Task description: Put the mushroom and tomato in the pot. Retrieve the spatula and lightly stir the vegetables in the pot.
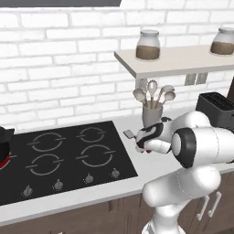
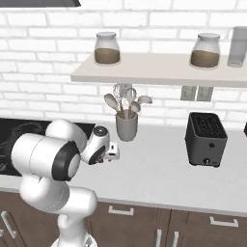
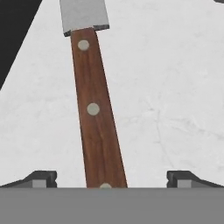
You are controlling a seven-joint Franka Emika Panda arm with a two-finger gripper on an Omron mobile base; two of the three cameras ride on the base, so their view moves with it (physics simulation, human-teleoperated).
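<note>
The spatula (image 3: 94, 109) lies flat on the white counter (image 3: 175, 87), just beside the right edge of the black stove (image 1: 68, 157). Its brown handle runs between the two dark fingertips (image 3: 41, 178) of the gripper (image 3: 111, 179), and its grey blade points away from the hand. In the left base view a bit of the grey blade peeks out next to the stove.

The gripper is wide open and holds nothing. It hangs low over the spatula.

The step now looks like picking up the spatula. To do it well, the hand should go straight down so one finger is on each side of the handle. The handle sits a little off the middle, so a small slide toward it would help. Then squeeze the handle, not the blade, and lift slowly.

The pot (image 1: 4, 141) sits at the far left of the stove, well apart from the spatula.
</note>
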